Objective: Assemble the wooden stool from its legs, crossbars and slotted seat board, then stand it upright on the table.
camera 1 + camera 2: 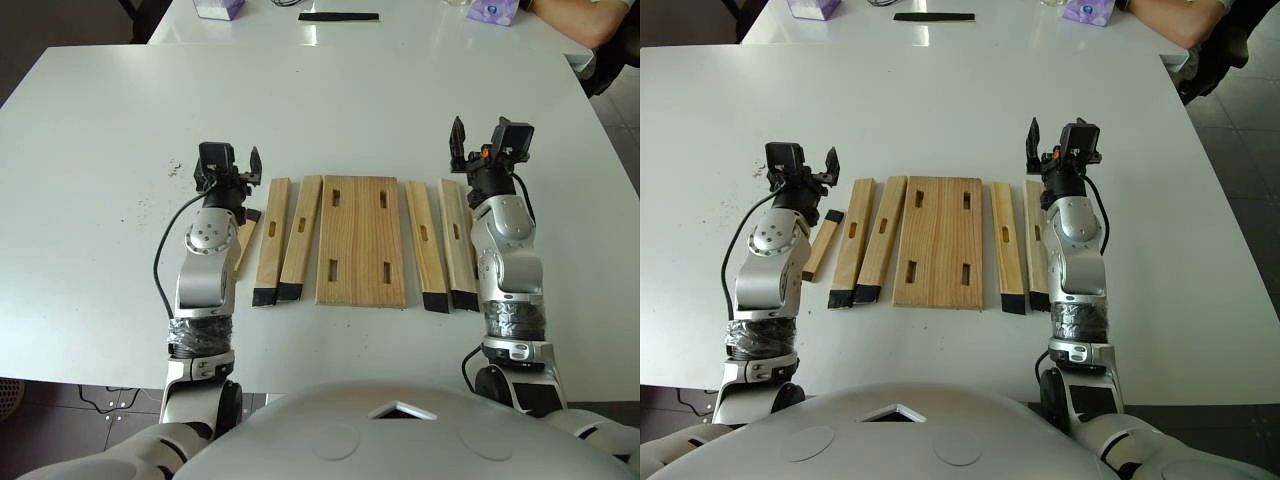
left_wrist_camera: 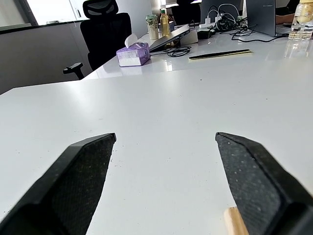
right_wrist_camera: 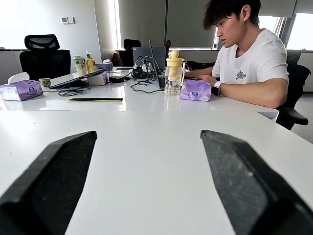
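Left pincer [image 1: 232, 168] and right pincer [image 1: 478, 140] sit released at 9 and 3 o'clock of the board [image 1: 360, 240], both raised above the surface [image 1: 100, 130]. Legs [image 1: 272, 235] lie packed close; grabbing one could knock its neighbour askew.

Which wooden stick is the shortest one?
The short light wooden stick lying slanted, outermost on the robot's left; the other four are much longer.

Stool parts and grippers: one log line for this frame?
seat board flat, centre; left leg pair flat; right leg pair flat; left gripper open, empty; right gripper open, empty
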`<action>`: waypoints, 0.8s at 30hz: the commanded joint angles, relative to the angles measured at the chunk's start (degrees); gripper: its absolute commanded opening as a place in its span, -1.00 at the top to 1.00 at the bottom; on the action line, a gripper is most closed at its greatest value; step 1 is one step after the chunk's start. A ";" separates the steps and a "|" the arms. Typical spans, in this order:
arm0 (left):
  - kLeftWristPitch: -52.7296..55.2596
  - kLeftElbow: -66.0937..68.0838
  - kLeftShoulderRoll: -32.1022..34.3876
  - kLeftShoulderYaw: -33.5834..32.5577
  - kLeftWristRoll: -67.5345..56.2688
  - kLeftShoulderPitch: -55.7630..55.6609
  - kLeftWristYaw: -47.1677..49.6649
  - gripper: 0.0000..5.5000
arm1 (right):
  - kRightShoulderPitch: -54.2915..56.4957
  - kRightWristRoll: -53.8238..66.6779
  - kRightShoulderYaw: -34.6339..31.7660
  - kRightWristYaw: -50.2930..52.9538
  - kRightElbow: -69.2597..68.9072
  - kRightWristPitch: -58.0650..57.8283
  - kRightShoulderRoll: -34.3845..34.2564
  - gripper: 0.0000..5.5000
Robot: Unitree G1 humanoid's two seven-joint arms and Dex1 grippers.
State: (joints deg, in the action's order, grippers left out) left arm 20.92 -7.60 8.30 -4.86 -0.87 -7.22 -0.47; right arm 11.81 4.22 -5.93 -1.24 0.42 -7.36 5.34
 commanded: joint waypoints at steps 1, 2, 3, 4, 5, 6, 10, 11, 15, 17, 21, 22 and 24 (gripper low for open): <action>1.06 -0.45 -0.16 0.16 0.31 0.73 0.08 -0.38 | -0.56 0.08 0.12 -0.70 -0.96 -0.90 0.49 -0.42; 1.13 -0.49 -0.12 0.15 0.33 0.74 0.07 -0.38 | -0.67 0.05 0.14 -0.81 -1.02 -0.96 0.52 -0.42; 1.19 -0.49 -0.07 0.11 0.34 0.75 0.06 -0.38 | -0.72 0.01 0.16 -0.85 -1.00 -1.13 0.52 -0.42; 1.25 -0.47 0.00 0.08 0.36 0.72 0.06 -0.38 | -0.67 -0.03 0.14 -0.85 -0.90 -1.35 0.53 -0.42; 1.36 -0.43 0.08 0.03 0.55 0.65 0.23 -0.38 | -0.61 -0.07 0.09 -0.85 -0.79 -1.49 0.54 -0.42; 1.43 -0.30 0.10 -0.08 0.60 0.54 0.36 -0.38 | -0.55 -0.01 0.03 -0.92 -0.74 -1.51 0.54 -0.42; 1.12 -0.40 -0.08 -0.21 0.21 0.57 0.30 -0.40 | -0.63 0.14 0.07 -1.37 -1.20 -1.44 0.63 -0.36; 1.06 -0.61 -0.14 -0.17 0.11 0.67 0.23 -0.40 | -0.65 0.10 0.11 -1.43 -1.26 -1.44 0.65 -0.32; 1.47 -0.26 -0.14 -0.05 0.32 0.64 0.41 -0.32 | -0.48 -0.87 0.74 -1.39 -0.85 -1.79 0.89 -0.26; 1.66 -0.30 0.10 0.31 0.50 0.73 0.10 -0.32 | -0.48 -0.82 0.68 -1.23 -0.54 -1.84 0.82 -0.26; 9.09 -9.52 3.03 -0.63 -1.26 6.06 -3.15 -0.32 | -0.49 -0.95 0.57 -0.85 -0.64 -2.08 1.04 -0.26; 12.58 -13.93 4.12 -1.25 -2.53 8.68 -4.77 -0.32 | -0.75 -0.90 0.29 -0.72 -1.03 -2.13 1.19 -0.26; 19.26 -20.43 6.66 -2.94 -3.92 13.07 -7.26 -0.32 | -1.57 -1.03 -0.31 -0.11 -1.40 -2.04 1.43 -0.26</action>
State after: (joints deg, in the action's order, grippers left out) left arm 32.98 -20.90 11.73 -5.74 -3.02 0.93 -4.93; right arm 11.34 3.54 -5.08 -2.02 -0.18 -8.76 6.21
